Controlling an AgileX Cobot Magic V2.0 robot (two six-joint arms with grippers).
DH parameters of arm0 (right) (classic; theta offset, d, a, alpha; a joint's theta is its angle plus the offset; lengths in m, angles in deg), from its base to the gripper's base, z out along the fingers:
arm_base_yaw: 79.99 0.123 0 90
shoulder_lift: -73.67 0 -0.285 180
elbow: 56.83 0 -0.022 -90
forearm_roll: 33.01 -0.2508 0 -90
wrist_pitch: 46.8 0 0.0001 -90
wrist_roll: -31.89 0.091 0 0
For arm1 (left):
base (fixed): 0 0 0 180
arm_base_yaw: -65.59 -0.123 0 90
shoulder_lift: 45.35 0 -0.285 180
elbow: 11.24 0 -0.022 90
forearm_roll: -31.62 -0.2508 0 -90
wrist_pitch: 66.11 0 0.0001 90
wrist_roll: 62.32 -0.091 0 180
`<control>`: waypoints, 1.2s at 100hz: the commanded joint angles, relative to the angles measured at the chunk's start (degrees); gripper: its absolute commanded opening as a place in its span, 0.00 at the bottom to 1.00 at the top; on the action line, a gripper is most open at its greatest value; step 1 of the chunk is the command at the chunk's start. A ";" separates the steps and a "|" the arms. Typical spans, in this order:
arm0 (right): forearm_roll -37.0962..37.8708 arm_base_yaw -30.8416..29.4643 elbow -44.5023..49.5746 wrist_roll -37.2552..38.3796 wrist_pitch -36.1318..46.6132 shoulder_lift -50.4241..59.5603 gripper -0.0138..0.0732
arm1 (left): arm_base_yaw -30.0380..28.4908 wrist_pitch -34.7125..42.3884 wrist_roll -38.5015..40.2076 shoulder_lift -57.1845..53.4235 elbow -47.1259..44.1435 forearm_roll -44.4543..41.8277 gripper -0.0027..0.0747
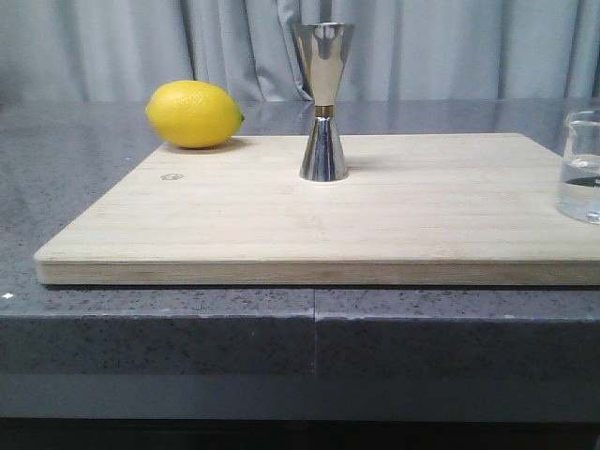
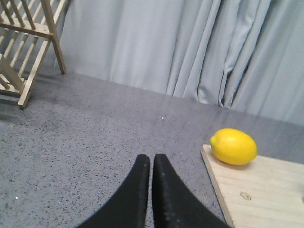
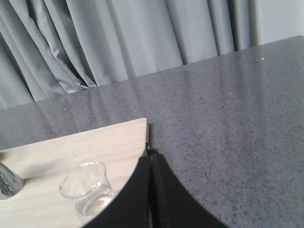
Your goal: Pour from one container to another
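Note:
The steel hourglass jigger (image 1: 323,101) stands upright near the middle back of the wooden board (image 1: 281,225); only its base (image 3: 8,181) shows in the right wrist view. The clear glass beaker (image 1: 581,167) with some clear liquid stands at the board's right edge, cut off by the front view's border, and appears whole as the beaker (image 3: 88,192) in the right wrist view. My right gripper (image 3: 151,159) is shut and empty, beside the beaker and apart from it. My left gripper (image 2: 151,159) is shut and empty over the grey counter, left of the board.
A yellow lemon (image 1: 193,113) lies on the board's back left corner, also seen as the lemon (image 2: 233,146). A wooden rack (image 2: 26,42) stands on the counter far left. The grey speckled counter (image 1: 84,159) surrounds the board; grey curtains hang behind.

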 commanded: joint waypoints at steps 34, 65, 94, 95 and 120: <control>1.00 -0.39 -22.60 -0.84 -7.35 -24.13 0.31 | 0.37 -7.35 -29.80 28.81 30.16 19.79 0.03; 1.58 -0.39 -23.32 -0.84 -7.13 -30.07 0.55 | 0.37 -11.47 -35.29 41.31 31.17 29.83 0.07; 3.71 -0.39 -23.32 -0.84 -6.62 -30.30 0.55 | 0.37 -17.61 -57.34 48.72 31.17 42.70 0.79; 3.71 -0.39 -23.32 -0.84 -6.62 -30.30 0.55 | 0.37 -17.62 -57.81 48.85 31.17 42.83 0.80; 5.45 -0.39 -23.32 -0.84 -7.01 -30.35 0.55 | 0.37 -25.29 -86.66 54.62 31.17 59.45 0.74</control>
